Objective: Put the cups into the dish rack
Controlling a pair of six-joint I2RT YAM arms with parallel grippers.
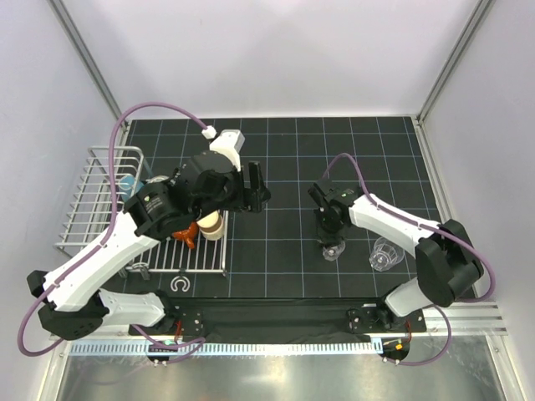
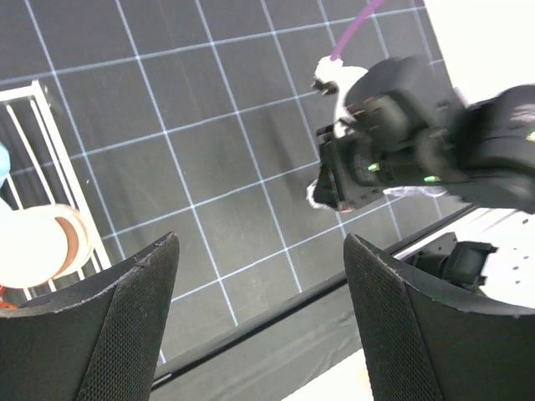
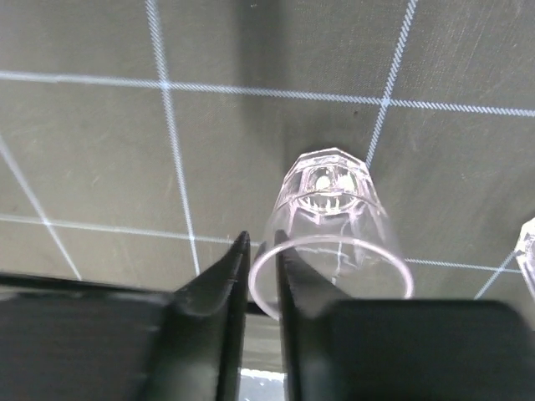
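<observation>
Dark gridded mat [image 1: 284, 242] lies open mid-table (between the arms); a clear faceted cup [image 1: 384, 253] crowds the glass cup [image 3: 334, 209] pinched by the right gripper [image 3: 262, 255]

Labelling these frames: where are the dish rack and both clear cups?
dish rack [image 1: 79, 209], top view, wire basket wall.
pinched clear cup [image 3: 330, 213], right wrist view, side wall.
free clear cup [image 1: 384, 255], top view, body.

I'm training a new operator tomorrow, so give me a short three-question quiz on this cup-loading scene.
1. True or false: the left tool is holding a cup.
2. What is the right tool shut on? A) a clear cup, at its rim B) an orange cup C) a rack wire
3. Fill in: ___ clear cups stand on the mat outside the dish rack.
Key: 1 false; 2 A; 3 two.
</observation>
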